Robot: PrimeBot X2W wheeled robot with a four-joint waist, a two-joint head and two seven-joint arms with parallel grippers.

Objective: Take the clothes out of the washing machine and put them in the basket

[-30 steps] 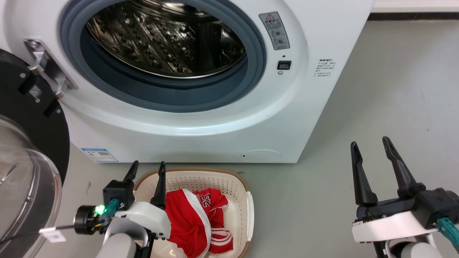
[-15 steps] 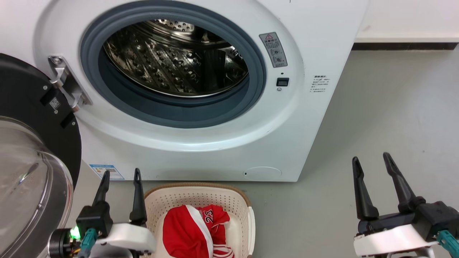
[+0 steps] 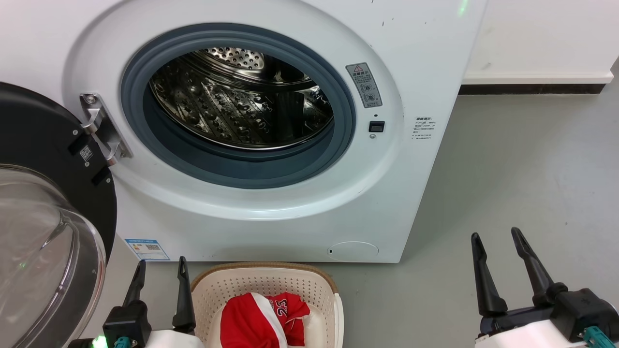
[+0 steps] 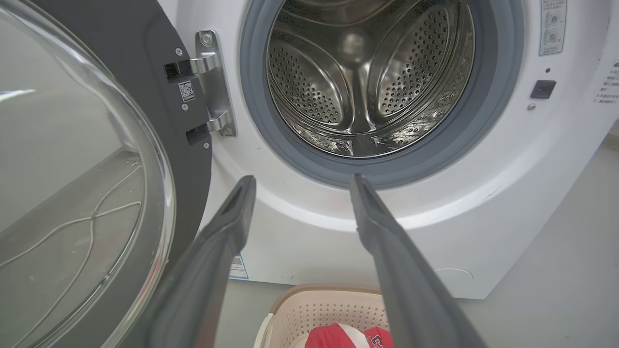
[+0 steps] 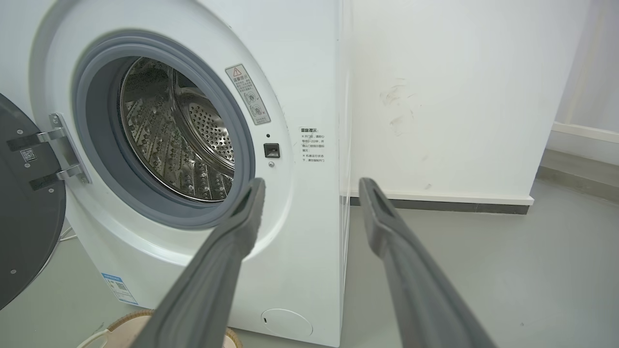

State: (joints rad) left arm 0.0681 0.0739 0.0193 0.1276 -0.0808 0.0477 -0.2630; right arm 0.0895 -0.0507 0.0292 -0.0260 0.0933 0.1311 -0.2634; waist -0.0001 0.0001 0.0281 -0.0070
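Note:
The white washing machine (image 3: 416, 63) stands with its round door (image 3: 43, 193) swung open to the left; no fabric shows in the steel drum (image 3: 242, 116). Red clothes (image 3: 261, 319) with a white panel and white print lie in the cream basket (image 3: 271, 285) on the floor in front of it. My left gripper (image 3: 162, 270) is open just left of the basket, holding nothing. My right gripper (image 3: 495, 241) is open over the floor at the right, also holding nothing. The left wrist view looks into the drum (image 4: 367, 77) and shows the basket (image 4: 329, 309) below.
Grey floor (image 3: 532, 183) stretches to the right of the machine, ending at a white wall with a dark skirting (image 3: 532, 89). The open glass door takes up the space at the left.
The head camera has tilted up, so the machine and basket sit lower in the picture. My left gripper has moved from over the basket to its left side.

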